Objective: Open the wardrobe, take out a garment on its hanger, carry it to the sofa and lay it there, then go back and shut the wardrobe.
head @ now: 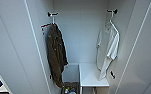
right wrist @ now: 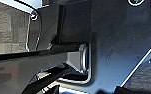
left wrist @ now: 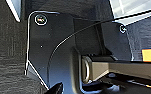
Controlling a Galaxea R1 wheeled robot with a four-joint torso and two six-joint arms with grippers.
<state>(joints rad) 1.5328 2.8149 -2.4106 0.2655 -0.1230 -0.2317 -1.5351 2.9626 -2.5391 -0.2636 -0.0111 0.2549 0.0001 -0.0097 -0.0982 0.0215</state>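
The wardrobe [head: 81, 32] stands open in front of me. My white garment [head: 108, 47] hangs on its hanger [head: 111, 22] from the hook by the right wall, above a low shelf [head: 91, 76]. It looks thin, soft and light. I would take the hanger's top. I see no writing. My grippers are both open.

Left wrist plate [left wrist: 53, 47] and right wrist plate [right wrist: 116, 42] — dark, jointed bars alongside, jaws indistinct
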